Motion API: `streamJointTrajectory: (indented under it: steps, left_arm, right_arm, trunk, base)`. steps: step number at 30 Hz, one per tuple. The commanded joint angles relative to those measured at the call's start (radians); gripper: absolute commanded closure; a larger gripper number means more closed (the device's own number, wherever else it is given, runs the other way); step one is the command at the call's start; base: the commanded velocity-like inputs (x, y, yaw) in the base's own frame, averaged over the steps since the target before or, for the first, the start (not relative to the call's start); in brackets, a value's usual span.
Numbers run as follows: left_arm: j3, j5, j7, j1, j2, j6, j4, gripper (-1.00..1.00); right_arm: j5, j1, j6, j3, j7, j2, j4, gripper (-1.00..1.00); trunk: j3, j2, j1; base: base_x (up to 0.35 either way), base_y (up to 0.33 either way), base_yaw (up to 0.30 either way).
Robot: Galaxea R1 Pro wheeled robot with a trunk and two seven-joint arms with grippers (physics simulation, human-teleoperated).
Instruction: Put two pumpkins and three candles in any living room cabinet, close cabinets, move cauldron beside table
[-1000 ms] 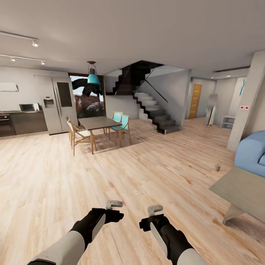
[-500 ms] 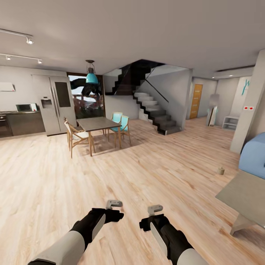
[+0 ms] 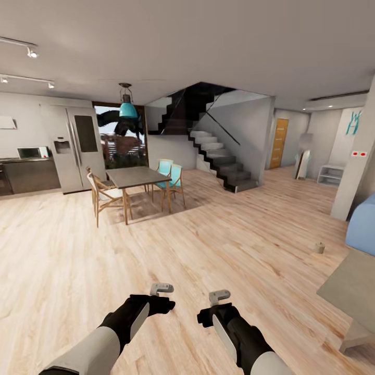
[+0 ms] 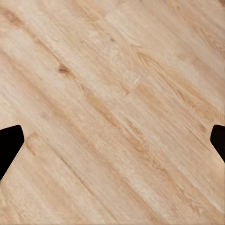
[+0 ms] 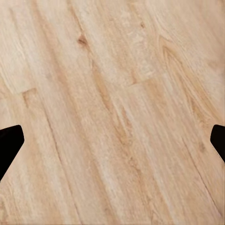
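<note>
Overhead, from the head view, both arms reach forward over the light wood plank floor [image 3: 208, 245]. The left gripper [image 3: 161, 288] sits at about 6 o'clock in the frame, the right gripper [image 3: 220, 297] just beside it toward 5 o'clock; both hang above bare planks and grasp nothing. A single candle [image 3: 321, 248], a short tan cylinder, stands upright on the floor at about 3 o'clock, near the corner of the low table [image 3: 354, 284], whose pale surface and grey slanted leg show at about 4 o'clock. Beyond the candle, at the 3 o'clock edge, is part of a blue sofa [image 3: 364, 224]. At about 11 o'clock stands a dining table [image 3: 136, 176] with wooden and turquoise chairs, a turquoise pendant lamp [image 3: 128, 108] above it, and a steel refrigerator [image 3: 73, 148] further toward 10 o'clock. A dark staircase [image 3: 219, 156] rises at about 12 o'clock, with an orange door [image 3: 278, 142] at about 1 o'clock.

From the left wrist view, two black fingertips [image 4: 9, 145] sit at opposite edges with floor planks between them: the jaws are spread wide and released.

From the right wrist view, the black fingertips [image 5: 9, 143] likewise sit far apart over planks, jaws released.
</note>
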Motion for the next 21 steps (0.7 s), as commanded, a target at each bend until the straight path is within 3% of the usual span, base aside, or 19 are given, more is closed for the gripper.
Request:
streamJointTrajectory:
  steps: [1,21]
  left_arm:
    - [-0.005,0.006,0.001,0.0,0.001,0.005,-0.002,-1.0]
    - [-0.005,0.006,0.002,0.0,0.001,0.004,-0.002,-1.0]
  right_arm:
    - [-0.011,-0.001,0.003,0.002,-0.009,0.0,-0.001,-1.0]
    - [-0.011,-0.001,0.003,0.002,-0.009,0.0,-0.001,-1.0]
  trunk:
    - [-0.001,-0.001,0.001]
    - [-0.001,-0.001,0.001]
  base:
    - [0.325,0.0,0.0]
    - [0.327,0.0,0.0]
